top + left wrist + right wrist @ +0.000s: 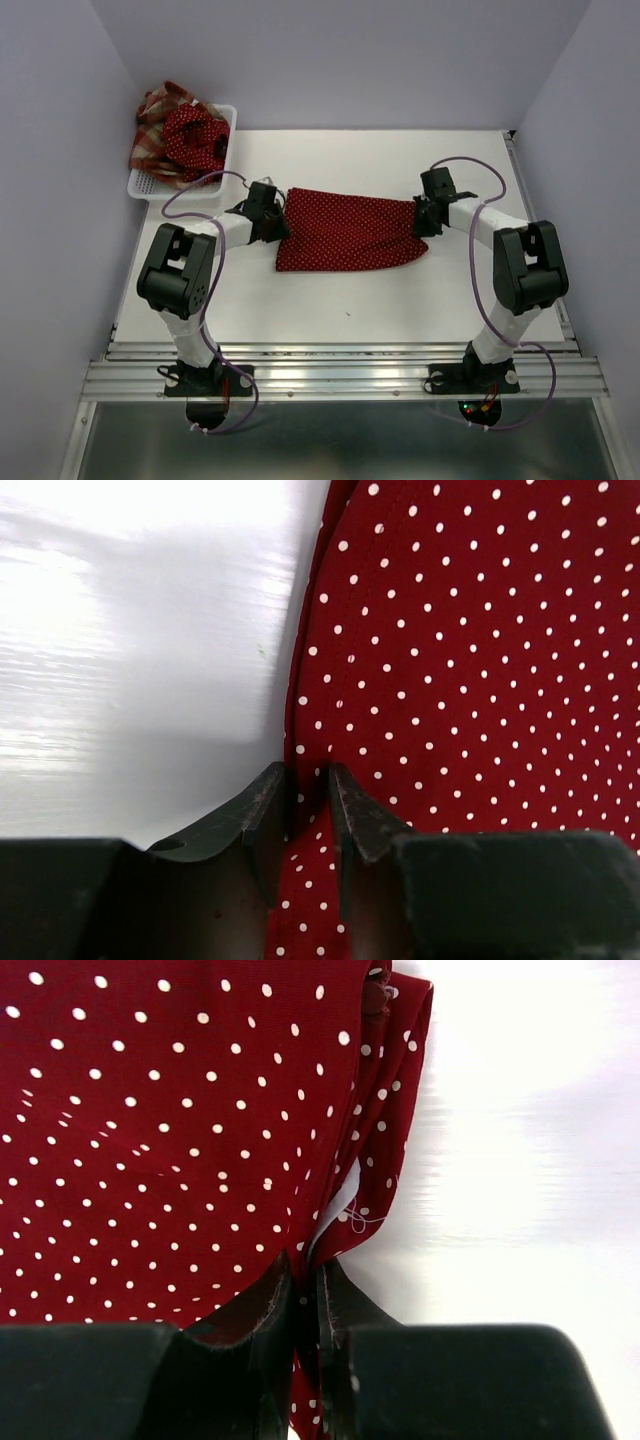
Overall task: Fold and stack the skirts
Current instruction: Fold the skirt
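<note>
Red dotted skirt (pixel 345 232): spread flat on the white table (pixel 350 300), between the two arms.
Left gripper (pixel 308 775): jaws part open around the skirt's left edge, cloth between the fingers.
Right gripper (pixel 305 1272): jaws pinched on the skirt's right edge, where the cloth bunches into folds.
Basket (pixel 140 185): far left corner of the table, holding the plaid skirt (pixel 150 130) and a second dotted skirt (pixel 195 135), both heaped unfolded, the plaid spilling over the rim.

One skirt (pixel 348 232) lies on the table (pixel 350 310) between left hand (pixel 281 217) and right hand (pixel 420 215), two skirts (pixel 190 135) in the far-left basket (pixel 143 185)
</note>
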{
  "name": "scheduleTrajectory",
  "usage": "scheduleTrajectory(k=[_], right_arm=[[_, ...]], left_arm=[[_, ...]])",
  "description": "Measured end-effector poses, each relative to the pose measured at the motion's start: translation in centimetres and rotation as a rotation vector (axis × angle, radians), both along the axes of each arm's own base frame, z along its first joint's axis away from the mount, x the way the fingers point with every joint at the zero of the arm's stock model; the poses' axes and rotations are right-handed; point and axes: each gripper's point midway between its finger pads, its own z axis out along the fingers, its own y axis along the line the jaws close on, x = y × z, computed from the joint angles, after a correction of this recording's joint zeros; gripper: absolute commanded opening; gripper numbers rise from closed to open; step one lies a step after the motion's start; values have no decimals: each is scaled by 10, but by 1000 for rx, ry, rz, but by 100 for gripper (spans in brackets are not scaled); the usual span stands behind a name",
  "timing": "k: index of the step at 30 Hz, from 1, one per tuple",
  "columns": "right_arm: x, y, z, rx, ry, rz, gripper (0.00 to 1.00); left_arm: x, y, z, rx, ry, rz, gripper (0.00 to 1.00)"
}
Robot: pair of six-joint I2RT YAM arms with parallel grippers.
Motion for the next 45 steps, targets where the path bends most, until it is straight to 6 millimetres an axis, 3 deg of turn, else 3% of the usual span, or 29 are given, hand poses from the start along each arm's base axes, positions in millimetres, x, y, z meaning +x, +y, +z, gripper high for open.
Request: scheduleTrajectory(k=[5,7,9,10,13,18,22,26,29,33,37,45], right_arm=[[-2,-12,16,-73,-5,20,1],[-4,-15,26,-91,-12,32,1],[-4,-17,40,-103,-31,52,1],[-4,-17,46,-105,-42,57,1],[-2,-18,65,-111,-78,75,1],[-1,-18,86,-115,-122,90,1],[-3,-19,87,-121,-115,94,1],[-5,-20,86,-124,-107,94,1],[-4,-19,89,-122,-108,95,1],[-2,-18,94,-113,-116,96,1],[-3,-17,94,-108,-115,93,1],[-3,-15,95,-99,-115,95,1]], left_arm=[[-6,-14,1,-16,5,-29,39],[-9,-15,1,-14,14,-32,50],[-12,-16,4,-7,23,-33,78],[-12,-16,6,-2,21,-38,98],[-10,-20,19,22,18,-41,99],[6,-41,59,7,-61,-74,99],[5,-78,92,-78,-126,-172,98],[-7,-124,103,-147,-139,-294,99],[-17,-160,98,-200,-124,-394,98],[-35,-194,74,-288,-56,-499,98],[-39,-203,53,-324,-1,-519,97],[-55,-224,46,-356,20,-563,97]])
